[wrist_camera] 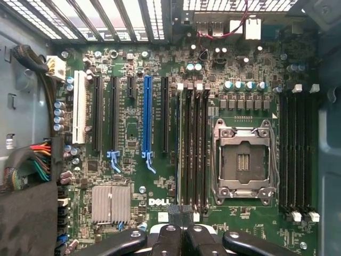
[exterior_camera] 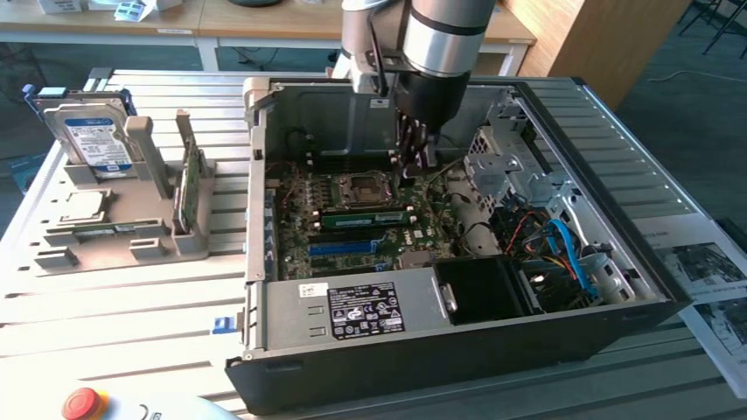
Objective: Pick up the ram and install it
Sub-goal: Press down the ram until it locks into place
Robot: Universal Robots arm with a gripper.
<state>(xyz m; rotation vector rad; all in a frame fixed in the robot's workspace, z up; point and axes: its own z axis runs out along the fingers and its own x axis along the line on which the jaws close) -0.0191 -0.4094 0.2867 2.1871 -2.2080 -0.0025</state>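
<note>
Exterior view: jaws clenched together, low inside computer case over motherboard; ram seated in slot, just nearer.

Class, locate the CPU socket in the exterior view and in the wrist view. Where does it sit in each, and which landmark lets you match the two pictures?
Exterior view: the CPU socket sits near the middle of the motherboard, farther from the camera than the blue expansion slot.
Wrist view: the CPU socket lies between two banks of black memory slots.
Shared landmark: the blue expansion slot.
</note>
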